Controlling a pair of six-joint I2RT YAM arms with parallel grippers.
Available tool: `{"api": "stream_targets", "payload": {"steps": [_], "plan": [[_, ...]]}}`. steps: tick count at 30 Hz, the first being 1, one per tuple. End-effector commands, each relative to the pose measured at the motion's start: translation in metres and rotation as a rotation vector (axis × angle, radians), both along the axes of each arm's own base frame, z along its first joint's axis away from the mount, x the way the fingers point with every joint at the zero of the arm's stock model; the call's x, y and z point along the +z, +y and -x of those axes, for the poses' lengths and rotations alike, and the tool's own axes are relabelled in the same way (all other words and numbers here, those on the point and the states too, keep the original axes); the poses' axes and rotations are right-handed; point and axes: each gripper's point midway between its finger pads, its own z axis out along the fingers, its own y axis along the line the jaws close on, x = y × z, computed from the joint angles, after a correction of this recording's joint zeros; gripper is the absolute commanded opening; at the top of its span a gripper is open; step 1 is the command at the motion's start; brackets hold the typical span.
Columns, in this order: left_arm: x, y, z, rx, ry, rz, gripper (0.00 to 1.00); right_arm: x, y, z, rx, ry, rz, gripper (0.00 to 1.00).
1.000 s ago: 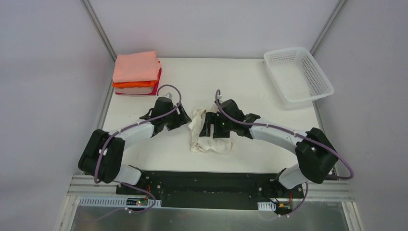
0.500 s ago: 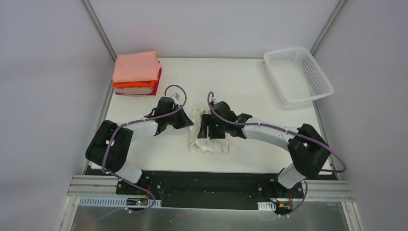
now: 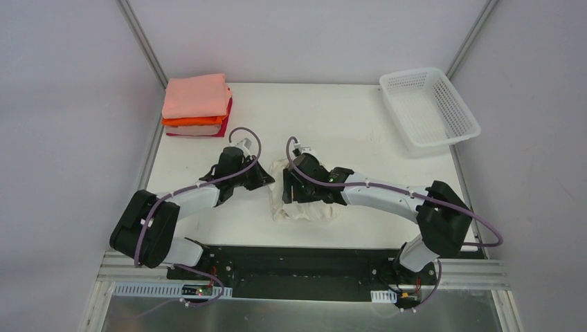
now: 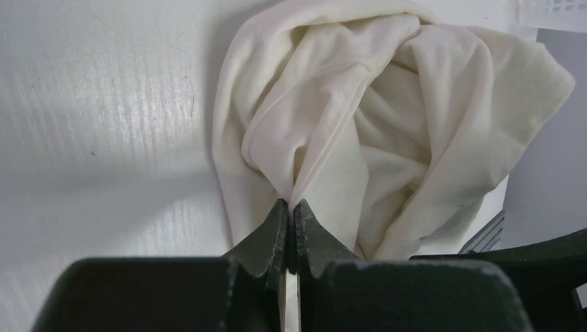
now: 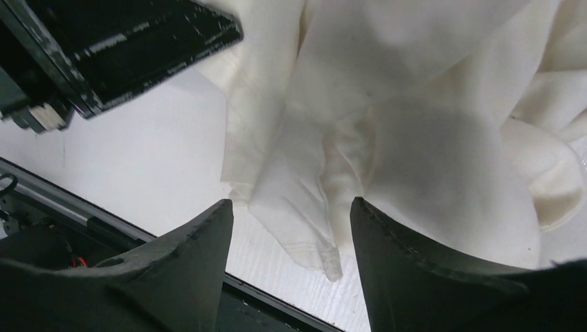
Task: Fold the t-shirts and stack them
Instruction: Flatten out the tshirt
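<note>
A crumpled cream-white t-shirt (image 3: pixel 308 211) lies in a heap at the middle of the table's near side. My left gripper (image 3: pixel 267 178) is at its left edge and, in the left wrist view, is shut (image 4: pixel 291 205) on a raised fold of the cream cloth (image 4: pixel 387 117). My right gripper (image 3: pixel 293 191) hovers over the heap, pointing down. Its jaws (image 5: pixel 291 207) stand open, with a hanging hem of the shirt (image 5: pixel 415 138) between them and untouched. Folded t-shirts, salmon-pink on top with orange, white and red below, are stacked (image 3: pixel 197 102) at the far left corner.
A white lattice basket (image 3: pixel 428 107) sits at the far right corner. The table's near edge and a black rail (image 5: pixel 69 207) run just below the shirt. The left gripper's black body (image 5: pixel 118 48) is close beside the right gripper.
My left gripper has closed on the shirt's left fold. The right arm has moved left and over the heap, its jaws slightly narrower. The shirt is about as bunched as before.
</note>
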Motion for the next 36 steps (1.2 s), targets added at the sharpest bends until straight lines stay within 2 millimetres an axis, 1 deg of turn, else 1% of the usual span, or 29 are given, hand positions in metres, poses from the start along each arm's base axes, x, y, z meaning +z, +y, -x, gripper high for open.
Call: {"api": "stream_targets", "payload": {"steps": [1, 5, 8, 9, 11, 12, 14, 15, 16, 17, 18, 20, 24, 28, 30, 32, 34, 36], "plan": [[0.013, 0.004, 0.001, 0.040, -0.051, 0.016, 0.00, 0.021, 0.016, -0.015, -0.044, -0.075, -0.019, 0.65], [0.014, 0.006, 0.006, 0.052, -0.053, 0.019, 0.00, 0.018, 0.023, -0.016, -0.066, -0.098, -0.001, 0.65], [0.016, 0.006, 0.010, 0.051, -0.056, 0.024, 0.00, 0.007, 0.018, -0.023, -0.117, -0.111, 0.063, 0.64], [0.017, 0.007, 0.011, 0.052, -0.059, 0.024, 0.00, 0.006, 0.015, -0.026, -0.139, -0.120, 0.082, 0.61], [0.016, 0.009, 0.012, 0.062, -0.058, 0.015, 0.00, -0.003, 0.006, -0.030, -0.185, -0.131, 0.132, 0.50], [0.016, 0.012, 0.013, 0.069, -0.059, 0.006, 0.00, -0.005, 0.002, -0.032, -0.204, -0.138, 0.147, 0.43], [0.016, 0.016, 0.013, 0.083, -0.065, -0.012, 0.00, -0.006, -0.007, -0.035, -0.237, -0.156, 0.167, 0.23], [0.018, 0.019, 0.013, 0.090, -0.072, -0.022, 0.00, -0.006, -0.011, -0.036, -0.249, -0.167, 0.178, 0.09], [0.019, 0.024, 0.012, 0.113, -0.081, -0.043, 0.00, -0.003, -0.018, -0.038, -0.269, -0.187, 0.187, 0.00], [0.018, 0.030, 0.013, 0.130, -0.076, -0.073, 0.00, 0.001, -0.024, -0.038, -0.281, -0.200, 0.194, 0.00], [0.018, 0.038, 0.013, 0.156, -0.077, -0.111, 0.00, 0.006, -0.030, -0.037, -0.284, -0.215, 0.191, 0.00], [0.023, 0.058, 0.008, 0.227, -0.085, -0.198, 0.00, 0.023, -0.049, -0.036, -0.296, -0.263, 0.192, 0.00], [0.040, 0.100, 0.004, 0.386, -0.108, -0.361, 0.00, 0.055, -0.107, -0.036, -0.366, -0.358, 0.248, 0.00], [0.065, 0.129, 0.001, 0.495, -0.146, -0.440, 0.00, 0.074, -0.167, -0.040, -0.469, -0.377, 0.232, 0.00], [0.082, 0.142, -0.001, 0.545, -0.175, -0.464, 0.00, 0.084, -0.200, -0.048, -0.547, -0.391, 0.214, 0.00], [0.105, 0.147, -0.006, 0.571, -0.224, -0.458, 0.00, 0.101, -0.221, -0.057, -0.591, -0.421, 0.171, 0.00], [0.135, 0.148, -0.012, 0.588, -0.291, -0.439, 0.00, 0.128, -0.234, -0.065, -0.609, -0.478, 0.114, 0.00], [0.173, 0.150, -0.015, 0.605, -0.374, -0.410, 0.00, 0.165, -0.245, -0.069, -0.638, -0.554, 0.075, 0.00]]}}
